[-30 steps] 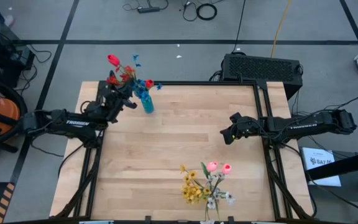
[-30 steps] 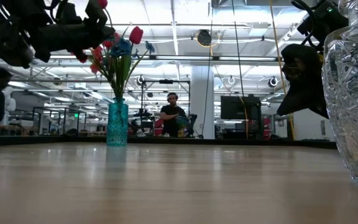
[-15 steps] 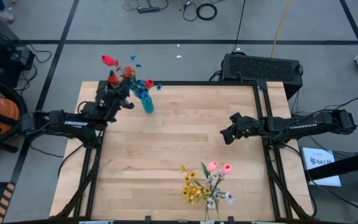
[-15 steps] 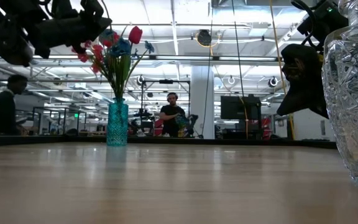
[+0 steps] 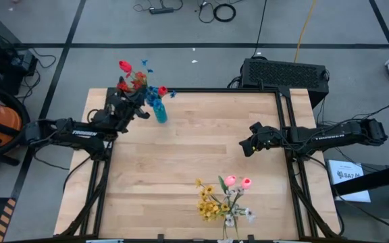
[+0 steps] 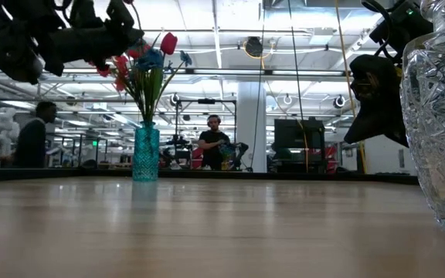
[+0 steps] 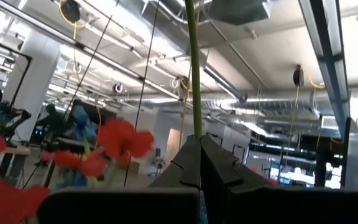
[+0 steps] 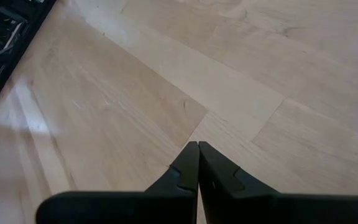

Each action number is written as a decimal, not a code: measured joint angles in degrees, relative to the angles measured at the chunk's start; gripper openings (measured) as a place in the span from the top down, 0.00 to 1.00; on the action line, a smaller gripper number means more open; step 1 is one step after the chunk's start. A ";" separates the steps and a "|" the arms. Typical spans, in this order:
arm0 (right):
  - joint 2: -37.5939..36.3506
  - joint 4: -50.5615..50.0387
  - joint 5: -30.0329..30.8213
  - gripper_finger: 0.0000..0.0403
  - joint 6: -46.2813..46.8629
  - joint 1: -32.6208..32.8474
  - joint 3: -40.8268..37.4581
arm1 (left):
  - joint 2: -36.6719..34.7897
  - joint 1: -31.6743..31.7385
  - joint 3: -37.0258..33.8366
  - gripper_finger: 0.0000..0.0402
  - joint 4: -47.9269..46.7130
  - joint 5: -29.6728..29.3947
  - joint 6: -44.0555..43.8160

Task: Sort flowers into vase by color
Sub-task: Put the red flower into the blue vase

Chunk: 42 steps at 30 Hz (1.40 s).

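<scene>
The pale wooden table (image 5: 188, 155) carries everything, and two holders stand on it well apart. Close to the low camera rises a clear cut-glass vase (image 6: 439, 123), thick-walled and surely the heaviest, most breakable thing here; seen from above it holds the pink tulip buds (image 5: 238, 181), yellow sprigs (image 5: 208, 201) and pale white blossoms (image 5: 238, 215) at the table's near edge. At the far left corner stands the slim teal translucent cylindrical vase (image 6: 146, 153), tall for its footing and likely to tip if its bunch is pushed sideways. It already holds blue sprays (image 5: 152, 94) and red clusters (image 5: 130, 84).

The left gripper (image 5: 135, 102) hovers just beside that bunch, above the teal vase's mouth. In its wrist view the fingers (image 7: 188, 163) are pressed together on a thin green stem (image 7: 194, 68) that rises straight up between them. The flower probably weighs almost nothing; its stem is likely stiff enough to steer yet springy, so a grip low on the stem, well below the head, seems best for guiding the end into the narrow mouth. The soft petals would crush if gripped.

The right gripper (image 5: 250, 146) waits above bare wood at the table's right side, its fingers (image 8: 188, 163) pressed together on nothing.

White lettering on both forearms reads "TROSSEN".
</scene>
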 joint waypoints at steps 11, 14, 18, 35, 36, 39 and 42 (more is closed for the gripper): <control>0.00 0.01 0.00 1.00 0.13 0.00 -0.04 | 5.70 0.00 0.00 1.00 0.98 -0.09 -0.79; 0.00 0.00 0.00 1.00 0.15 0.02 -0.04 | 6.25 0.00 0.00 1.00 0.47 -0.15 -2.92; 0.00 0.01 0.00 1.00 0.04 0.00 -0.04 | 6.36 -0.04 0.00 1.00 -0.97 -0.54 -3.03; 0.00 0.01 0.02 1.00 -1.31 0.01 -0.04 | 3.83 -0.11 0.00 1.00 -4.29 -5.02 -1.43; 0.00 0.00 0.02 1.00 -1.32 -0.01 -0.04 | 3.62 -0.11 0.00 1.00 -5.47 -5.05 -1.45; 0.00 0.00 0.02 1.00 -1.33 0.02 -0.04 | 3.27 -0.12 0.00 1.00 -7.58 -5.20 -1.52; 0.00 0.00 0.02 1.00 -1.65 0.00 -0.04 | 3.24 -0.11 0.00 1.00 -7.58 -5.25 -1.50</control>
